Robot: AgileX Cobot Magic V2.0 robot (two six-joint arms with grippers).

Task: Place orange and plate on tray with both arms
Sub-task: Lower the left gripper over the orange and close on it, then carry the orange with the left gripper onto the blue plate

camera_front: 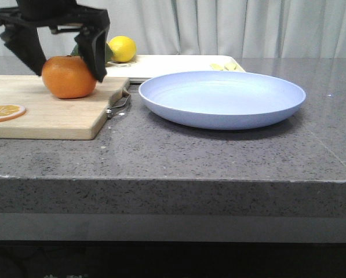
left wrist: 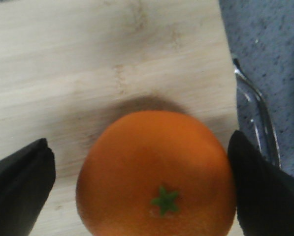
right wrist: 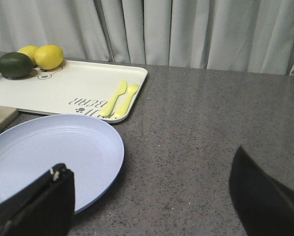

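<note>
The orange (camera_front: 68, 77) sits on the wooden cutting board (camera_front: 45, 116) at the left. My left gripper (camera_front: 67, 69) is open and straddles it. In the left wrist view the orange (left wrist: 156, 172) lies between the fingers (left wrist: 18, 182); one finger touches its side, the other stands a little apart. The lavender-blue plate (camera_front: 222, 98) lies on the counter in the middle. The cream tray (camera_front: 178, 63) lies behind it. My right gripper (right wrist: 151, 167) is open and empty above the counter, beside the plate's edge (right wrist: 48, 157), and does not show in the front view.
An orange slice (camera_front: 4, 111) lies on the board's near left. Two lemons (camera_front: 121, 48) and a dark lime (right wrist: 15, 65) sit on the tray's (right wrist: 73, 88) far end, with yellow cutlery (right wrist: 119, 98) near its other end. The board has a metal handle (camera_front: 119, 105).
</note>
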